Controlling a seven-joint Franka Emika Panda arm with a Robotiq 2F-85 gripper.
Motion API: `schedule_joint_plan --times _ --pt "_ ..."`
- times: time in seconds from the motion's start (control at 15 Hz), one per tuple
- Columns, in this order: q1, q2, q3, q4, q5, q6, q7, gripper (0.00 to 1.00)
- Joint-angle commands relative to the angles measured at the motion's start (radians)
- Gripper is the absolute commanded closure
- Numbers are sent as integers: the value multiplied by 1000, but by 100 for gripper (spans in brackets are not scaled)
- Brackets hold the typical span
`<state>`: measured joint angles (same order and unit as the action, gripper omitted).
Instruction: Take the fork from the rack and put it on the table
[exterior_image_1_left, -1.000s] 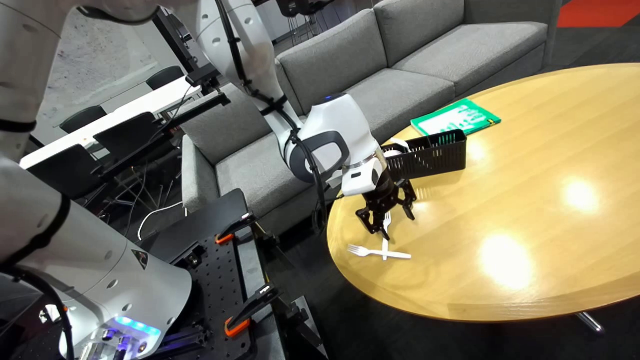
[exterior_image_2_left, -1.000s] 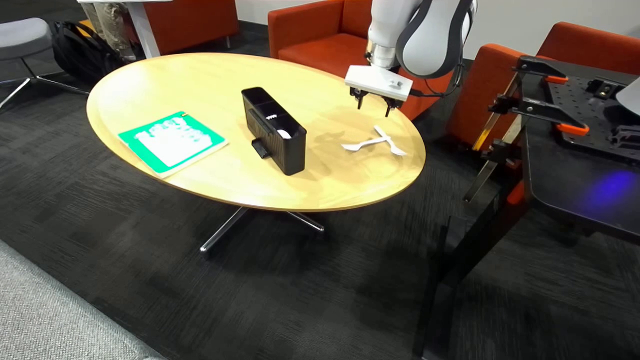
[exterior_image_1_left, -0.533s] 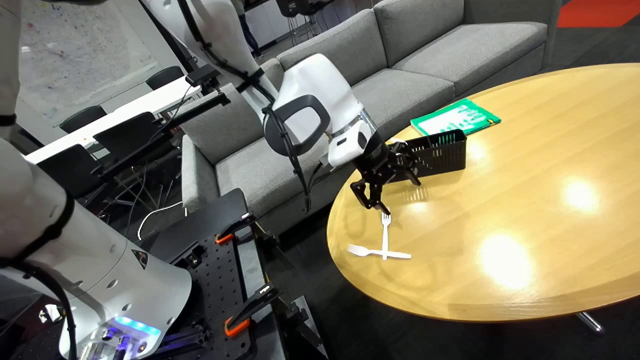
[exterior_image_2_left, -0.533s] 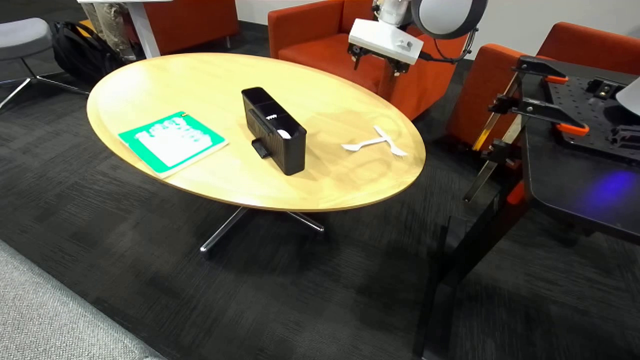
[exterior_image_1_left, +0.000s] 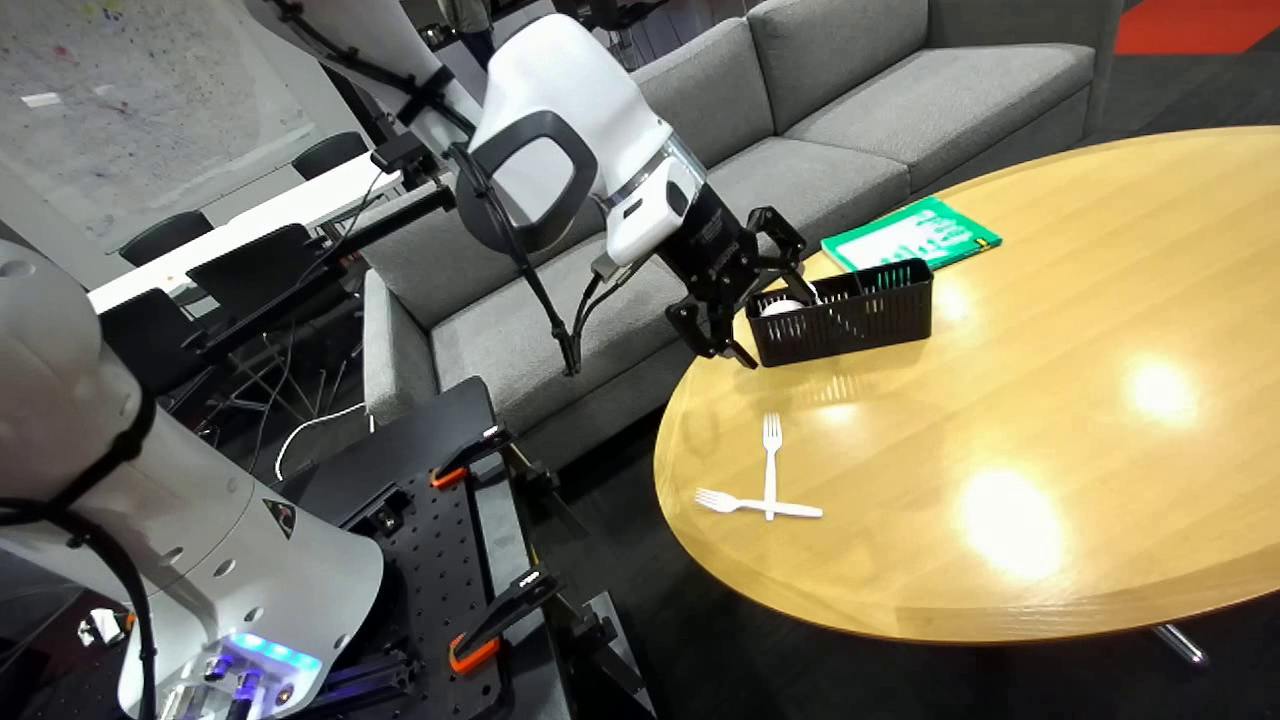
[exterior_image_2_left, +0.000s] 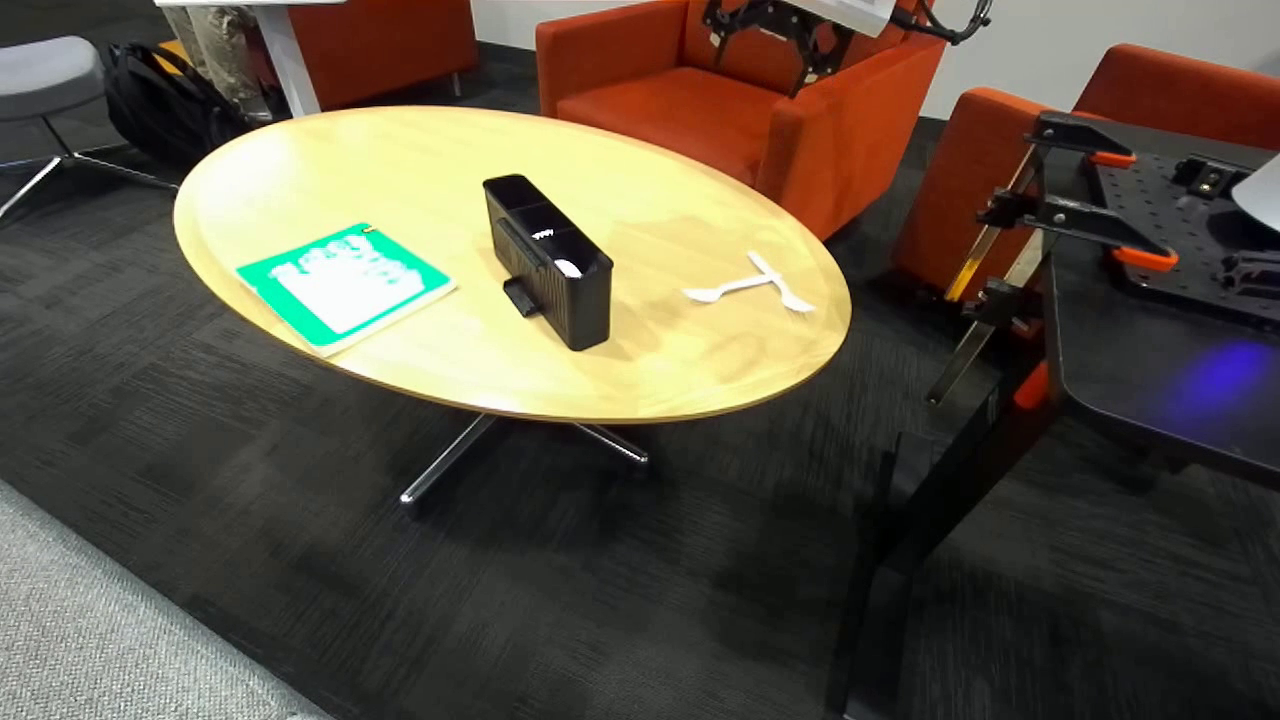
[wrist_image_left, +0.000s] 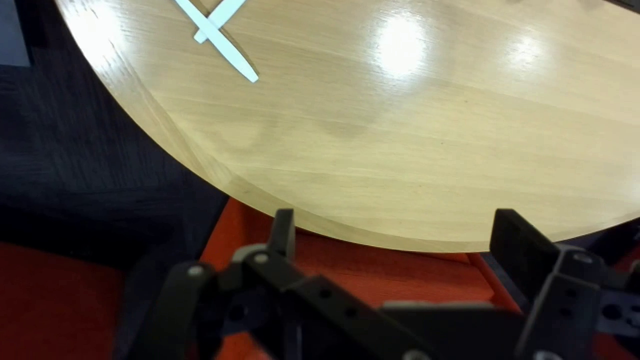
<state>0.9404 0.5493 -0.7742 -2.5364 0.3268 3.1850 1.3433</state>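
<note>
- Lounge space all around, dark carpet (exterior_image_2_left: 300, 500) underfoot: long grey sofa (exterior_image_1_left: 840, 160) to start with, then an orange armchair (exterior_image_2_left: 690, 115).
- Between sofa and armchair, the bench (exterior_image_1_left: 1000, 400): large, round, glossy light wood.
- On the bench, close to its sofa side, a green-and-white booklet (exterior_image_1_left: 915, 235), flat.
- Near the booklet, standing upright, the black rack (exterior_image_1_left: 845, 325); inside, a rounded white piece (exterior_image_2_left: 568, 268) and some tine-like tips (exterior_image_2_left: 543, 234), too small to name for certain.
- Raised clear of the bench, near its edge in the wrist view, the end effector (wrist_image_left: 397, 235): spread wide, pinching nothing.
- Near the rack, flat on the bench, a white fork (exterior_image_1_left: 770, 467) with tines toward the rack; across its handle, another fork (exterior_image_1_left: 757, 504). Both well apart from the end effector.
- Progress, as a judgement: apparently done, or all but done, with fork out of the rack, down on the bench and let go. Cannot tell the task's own fork from its neighbour.
- Left, most likely: just backing the end effector away. Possible extra: the tine-like tips in the rack, perhaps one more fork, perhaps no part of the job.
- Compared with a second ago: end effector higher now and farther from the forks, no longer partly hiding the rack-facing tines. Spread then, spread now. Forks, rack and booklet: no shift to be seen.
</note>
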Motion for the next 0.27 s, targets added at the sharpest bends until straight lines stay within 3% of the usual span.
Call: schedule_joint_plan --times 0.0,0.2 --pt "4 -5 0 0 23 1 -23 0" --pt "-1 6 7 2 24 1 -23 0"
